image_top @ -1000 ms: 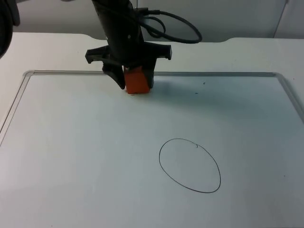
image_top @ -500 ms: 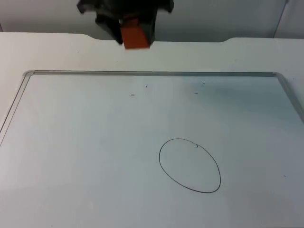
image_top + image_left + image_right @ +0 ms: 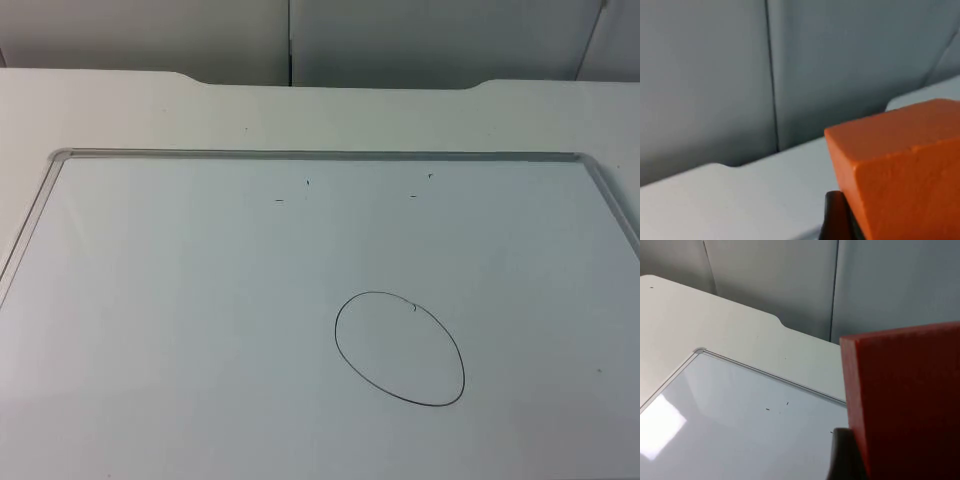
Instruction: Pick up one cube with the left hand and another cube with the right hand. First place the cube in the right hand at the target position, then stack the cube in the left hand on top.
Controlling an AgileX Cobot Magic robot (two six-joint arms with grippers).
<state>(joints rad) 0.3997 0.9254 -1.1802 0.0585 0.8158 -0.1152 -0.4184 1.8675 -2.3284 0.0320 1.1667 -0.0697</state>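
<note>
An orange cube (image 3: 900, 165) sits close in the left wrist view, and my left gripper (image 3: 890, 225) is shut on it, one black fingertip (image 3: 836, 216) pressed to its side. It is held up high, facing the grey partition wall. My right gripper (image 3: 895, 465) is shut on the same orange cube (image 3: 905, 400), with a black fingertip (image 3: 844, 455) against that cube's side; it hangs above the board's far part. The target, a thin black oval outline (image 3: 400, 348), is drawn on the white board right of centre, with nothing inside it.
The white board (image 3: 150, 300) has a raised pale rim (image 3: 300, 154) along its back and sides. A few tiny dark marks (image 3: 308, 183) dot its far part. Behind the table stands the grey partition wall (image 3: 400, 40).
The left arm carrying the orange cube has lifted away from the board's back edge toward the wall and has left the top view.
</note>
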